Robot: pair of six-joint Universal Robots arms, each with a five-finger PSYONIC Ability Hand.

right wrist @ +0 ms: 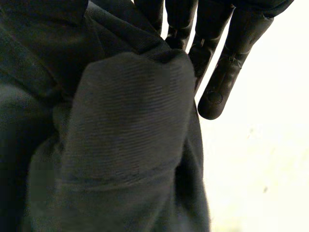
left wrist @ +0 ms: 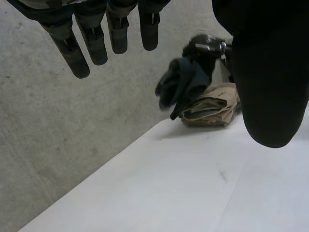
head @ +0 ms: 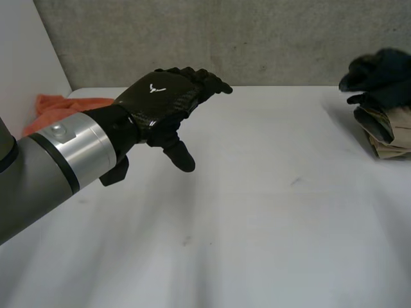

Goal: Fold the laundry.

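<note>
Left hand (head: 160,102) is hovering over the table (head: 257,224), fingers straight, holding nothing. Right hand (right wrist: 231,58) is gripping a bunched dark cloth (right wrist: 130,135), which is hanging just above a folded beige cloth (head: 392,138). An orange cloth (head: 61,106) is lying behind the left hand's forearm.

A white table (head: 257,224), marked by a few small dark specks, is bounded at the back by a rough grey concrete wall (head: 257,38) and at one side by a plain white panel (head: 26,51).
</note>
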